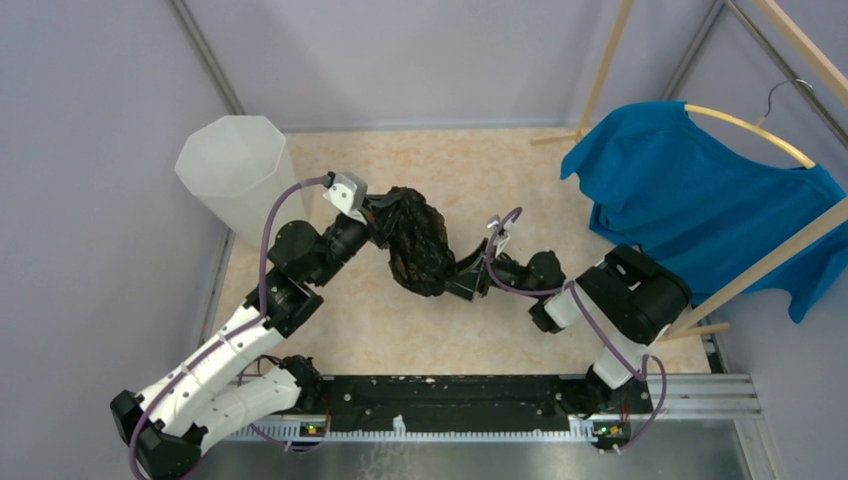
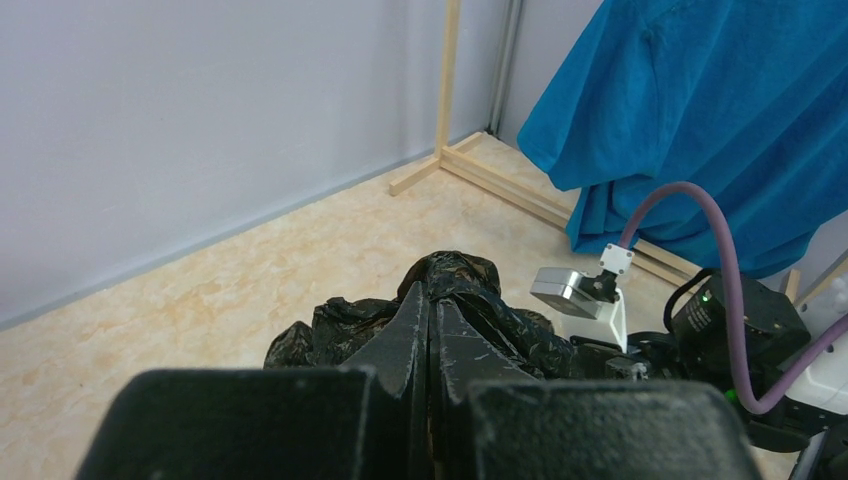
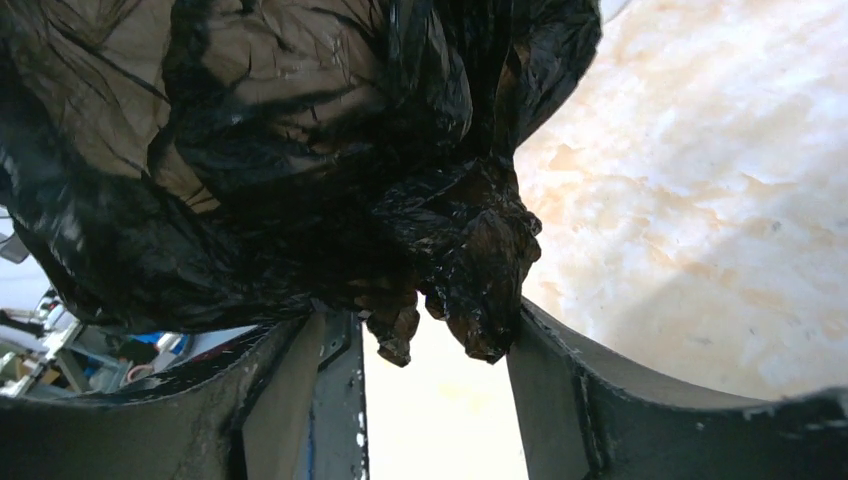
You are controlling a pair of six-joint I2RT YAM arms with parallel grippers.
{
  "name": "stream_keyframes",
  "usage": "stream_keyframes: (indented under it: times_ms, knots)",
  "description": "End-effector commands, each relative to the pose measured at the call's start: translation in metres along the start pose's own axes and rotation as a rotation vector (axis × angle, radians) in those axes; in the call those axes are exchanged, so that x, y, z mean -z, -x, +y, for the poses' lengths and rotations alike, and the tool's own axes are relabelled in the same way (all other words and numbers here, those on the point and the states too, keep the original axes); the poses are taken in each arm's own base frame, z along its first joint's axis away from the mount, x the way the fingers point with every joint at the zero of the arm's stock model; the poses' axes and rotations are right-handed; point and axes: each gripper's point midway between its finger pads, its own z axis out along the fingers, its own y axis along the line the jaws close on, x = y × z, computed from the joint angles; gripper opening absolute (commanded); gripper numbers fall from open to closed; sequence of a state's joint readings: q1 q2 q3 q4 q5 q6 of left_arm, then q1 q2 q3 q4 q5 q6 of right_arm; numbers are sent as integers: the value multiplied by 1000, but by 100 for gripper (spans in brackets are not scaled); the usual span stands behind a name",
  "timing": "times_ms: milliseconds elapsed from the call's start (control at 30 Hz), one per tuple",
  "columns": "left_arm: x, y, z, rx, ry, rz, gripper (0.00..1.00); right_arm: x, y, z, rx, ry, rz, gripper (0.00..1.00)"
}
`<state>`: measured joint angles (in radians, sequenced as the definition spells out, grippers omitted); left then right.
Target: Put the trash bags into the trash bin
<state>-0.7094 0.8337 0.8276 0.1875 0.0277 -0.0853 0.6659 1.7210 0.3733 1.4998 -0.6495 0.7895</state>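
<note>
Step in hand: transfer, grasp made, drop not yet done. The trash bag [image 1: 415,240] hangs as one crumpled black bunch to the right of the trash bin [image 1: 232,160], apart from its rim and nowhere over its mouth. Your left gripper [image 2: 430,310] sits on the bin side of the bunch, jaws pressed together and pinching a fold of the film. Your right gripper [image 3: 425,325] is at the far side of the bunch from the bin, jaws spread. A glossy lump of bag hangs down between the fingers, close against one and with a gap to the other, so I judge it not clamped. From the right wrist view the bag looks lifted off the table [image 1: 400,330], though the overhead view does not settle that. The next move, as I judge it, needs the right jaws clear of that lump so the film does not drag. Then raise the left wrist above the tall rim, carry the bunch over the opening and release there. The loose tail may catch on the faceted rim. The blue T-shirt [image 1: 690,195] hangs much farther from the bin; leave it. Writing: no brand, label or text can be read in any view.
</note>
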Motion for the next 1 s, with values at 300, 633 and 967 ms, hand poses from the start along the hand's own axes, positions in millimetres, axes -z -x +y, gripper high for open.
stream_keyframes:
  times_ms: [300,633,967]
  knots:
    - [-2,18,1,4,13,-60,0,28,13,21,135,-61,-59,71]
    - [-1,19,2,3,15,-61,0,52,33,-1,255,-350,0,83]
    - [-1,19,6,4,41,-63,0,77,53,11,312,-345,-31,89]
